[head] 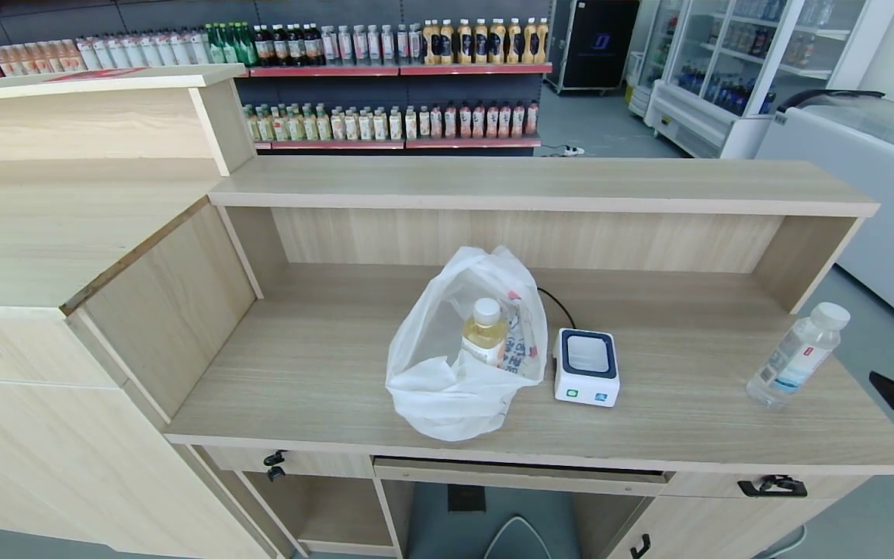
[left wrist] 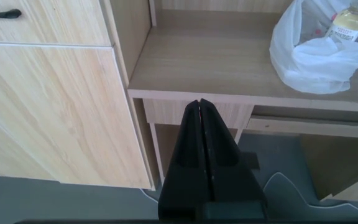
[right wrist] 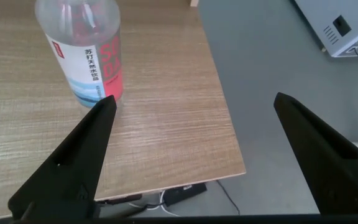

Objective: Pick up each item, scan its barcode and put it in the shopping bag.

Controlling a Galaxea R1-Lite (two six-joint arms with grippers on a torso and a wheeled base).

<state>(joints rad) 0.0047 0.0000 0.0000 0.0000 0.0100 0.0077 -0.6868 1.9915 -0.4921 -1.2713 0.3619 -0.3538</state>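
My right claw (right wrist: 194, 102) spreads wide beside the clear water bottle (right wrist: 82, 50) standing at the counter's (head: 687, 419) right end, the next item I must grip and carry to the scanner (head: 587, 365). A yellow drink (head: 484, 330), perhaps tea, already sits in the shopping bag (head: 447, 392). My left claw (left wrist: 199, 104) is closed.

The shopping bag (head: 447, 384) is translucent white; the drink bottle (head: 484, 332) inside it is pale yellow, white-capped. The scanner (head: 587, 366) is white with a navy frame. The clear water bottle (head: 798, 355) has a white, blue and pink label. The counter (head: 687, 415) shows pale wood grain.
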